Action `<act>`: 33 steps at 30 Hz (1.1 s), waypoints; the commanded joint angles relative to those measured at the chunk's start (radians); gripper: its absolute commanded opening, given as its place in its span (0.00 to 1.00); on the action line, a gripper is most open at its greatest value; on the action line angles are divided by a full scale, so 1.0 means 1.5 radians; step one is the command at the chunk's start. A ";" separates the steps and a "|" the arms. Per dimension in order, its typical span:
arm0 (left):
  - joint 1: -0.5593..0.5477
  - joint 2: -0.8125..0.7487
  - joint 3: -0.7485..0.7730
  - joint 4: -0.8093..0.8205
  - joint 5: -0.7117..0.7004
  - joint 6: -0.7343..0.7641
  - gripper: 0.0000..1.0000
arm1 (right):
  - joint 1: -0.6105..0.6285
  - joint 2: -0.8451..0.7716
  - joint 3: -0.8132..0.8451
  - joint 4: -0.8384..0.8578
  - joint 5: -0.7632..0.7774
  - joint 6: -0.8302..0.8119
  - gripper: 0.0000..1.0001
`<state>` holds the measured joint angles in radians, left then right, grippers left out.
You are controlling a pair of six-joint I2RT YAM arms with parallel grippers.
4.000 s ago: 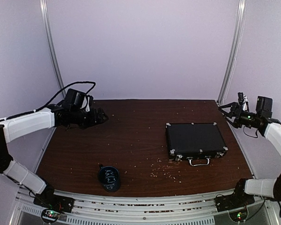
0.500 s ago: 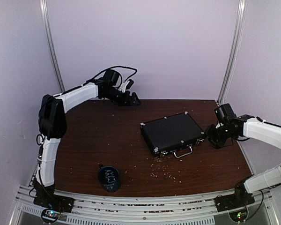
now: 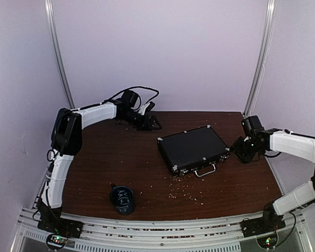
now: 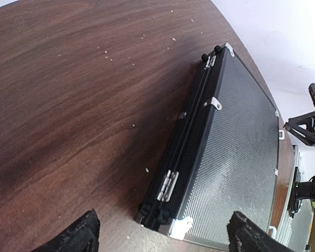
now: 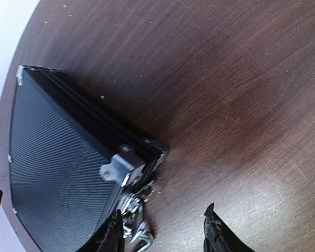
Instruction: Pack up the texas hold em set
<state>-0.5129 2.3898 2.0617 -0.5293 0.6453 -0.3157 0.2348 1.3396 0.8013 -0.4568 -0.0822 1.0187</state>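
Top external: case (image 3: 191,147), long axis running left-near to right-far, handle (image 3: 206,170) nearward.

A black case (image 3: 193,148) with a fine woven, carbon-like pattern is seen toward 3 o'clock on the table, trimmed with silver corner caps (image 4: 181,227) and a silver handle (image 3: 205,170). The table (image 3: 110,157) is shown in dark reddish-brown wood grain, speckled with pale crumbs (image 3: 185,193). At 7 o'clock a dark cup (image 3: 122,199) is marked with white scribbles. The left arm (image 3: 89,114) and right arm (image 3: 296,144) are cased in white with black joints
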 commanded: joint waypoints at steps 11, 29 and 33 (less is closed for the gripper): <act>-0.065 0.062 0.008 0.094 0.070 -0.044 0.86 | -0.058 0.069 0.041 -0.038 -0.073 -0.129 0.48; -0.140 -0.024 -0.152 0.065 0.258 0.025 0.85 | -0.174 0.091 0.058 0.029 -0.253 -0.168 0.61; -0.144 -0.061 -0.199 0.051 0.226 0.037 0.84 | -0.174 0.149 0.082 0.043 -0.275 -0.205 0.61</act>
<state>-0.6449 2.3814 1.8240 -0.3691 0.8577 -0.2871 -0.0238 1.5013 0.8806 -0.4198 -0.4274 0.7834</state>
